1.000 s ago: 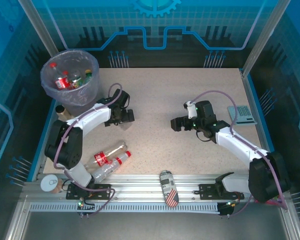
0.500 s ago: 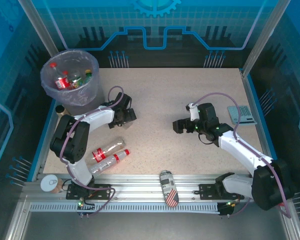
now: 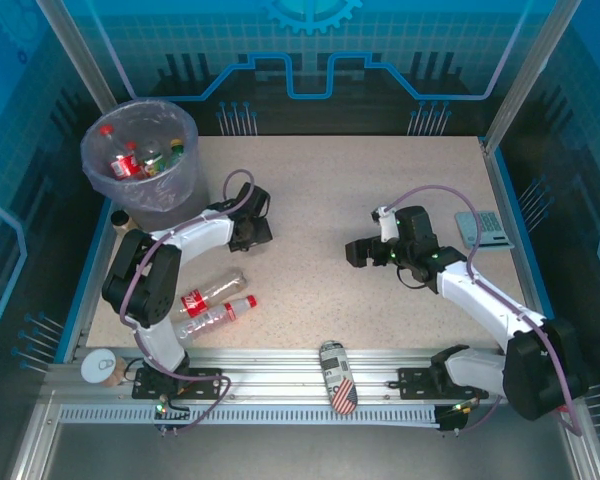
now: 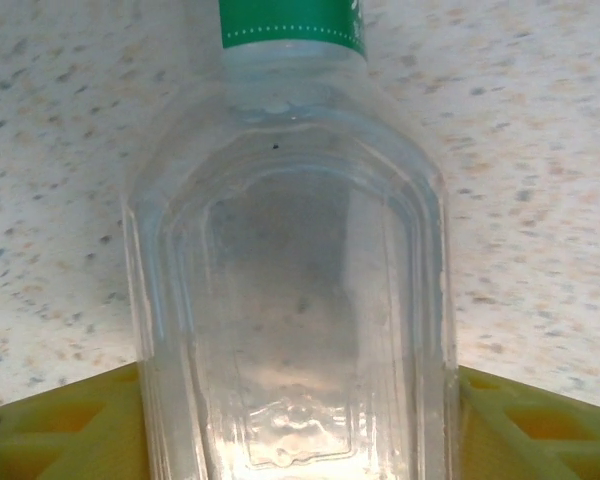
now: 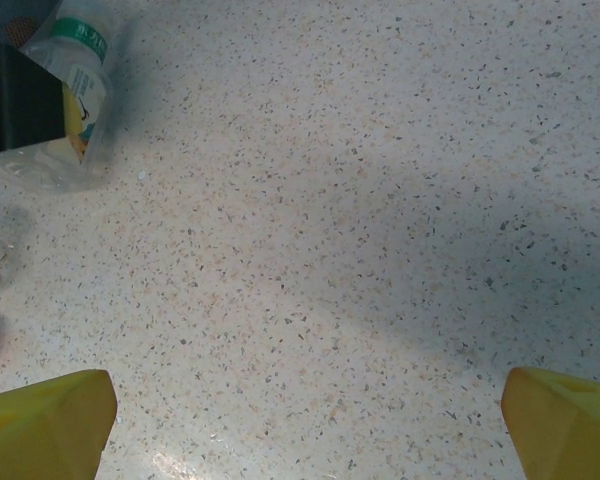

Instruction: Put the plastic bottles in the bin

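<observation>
Since a second ago my left gripper [image 3: 252, 230] has narrowed onto the clear green-labelled plastic bottle [image 4: 290, 300]. Its yellow fingers [image 4: 60, 420] press against both sides of the bottle, which lies on the speckled table [image 3: 380, 180] just right of the round grey bag-lined bin [image 3: 175, 205]. Two red-labelled clear bottles [image 3: 212, 292] lie on the near side of the bin. My right gripper [image 3: 358, 250] stands wide and empty, well right of the bin.

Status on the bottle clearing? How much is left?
Done: several bottles lie in the bin. In hand: the left gripper pinches a green-labelled bottle on the table, not yet lifted. Left: two red-labelled bottles lie loose at the front left. The right gripper is open over bare table.
</observation>
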Controlling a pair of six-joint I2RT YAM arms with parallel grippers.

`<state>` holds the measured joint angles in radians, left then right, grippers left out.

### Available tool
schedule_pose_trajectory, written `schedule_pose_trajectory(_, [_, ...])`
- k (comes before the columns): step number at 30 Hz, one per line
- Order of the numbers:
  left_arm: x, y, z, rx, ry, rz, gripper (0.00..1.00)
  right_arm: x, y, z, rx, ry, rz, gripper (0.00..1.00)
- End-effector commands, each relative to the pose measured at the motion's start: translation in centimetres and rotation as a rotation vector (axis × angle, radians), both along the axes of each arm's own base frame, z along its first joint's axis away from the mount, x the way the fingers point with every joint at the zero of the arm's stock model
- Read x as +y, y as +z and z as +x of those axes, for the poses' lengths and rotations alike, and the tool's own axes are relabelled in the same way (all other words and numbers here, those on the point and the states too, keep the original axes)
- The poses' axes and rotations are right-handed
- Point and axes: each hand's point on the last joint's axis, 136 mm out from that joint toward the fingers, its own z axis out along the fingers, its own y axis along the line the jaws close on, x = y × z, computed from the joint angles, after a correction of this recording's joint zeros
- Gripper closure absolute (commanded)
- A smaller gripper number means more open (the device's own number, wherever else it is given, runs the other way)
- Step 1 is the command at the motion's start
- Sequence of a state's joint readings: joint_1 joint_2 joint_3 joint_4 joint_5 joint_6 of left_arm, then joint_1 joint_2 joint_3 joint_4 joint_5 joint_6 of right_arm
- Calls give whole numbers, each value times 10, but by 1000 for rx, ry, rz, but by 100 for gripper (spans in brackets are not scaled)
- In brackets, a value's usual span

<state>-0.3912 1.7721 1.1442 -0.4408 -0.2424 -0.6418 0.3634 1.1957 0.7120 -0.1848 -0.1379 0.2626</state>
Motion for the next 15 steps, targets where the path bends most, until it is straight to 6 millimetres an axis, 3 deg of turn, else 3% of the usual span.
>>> schedule_pose_trajectory(1, [-30, 33, 10, -51, -134, -24, 36, -4, 0, 4, 9, -26, 1, 0])
schedule_pose_trajectory(5, [-62, 83, 16, -122, -254, -110, 45, -9, 0, 6, 15, -54, -2, 0])
schedule_pose_trajectory(7, [-68, 113, 19, -172, -282, -144, 51, -10, 0, 5, 15, -61, -1, 0])
schedule_pose_trajectory(11, [-62, 174, 19, -247, -325, -142, 57, -13, -1, 4, 16, -76, -3, 0])
schedule_pose_trajectory(15, [-37, 224, 15, -265, -315, -289, 69, -15, -1, 5, 12, -85, -3, 0])
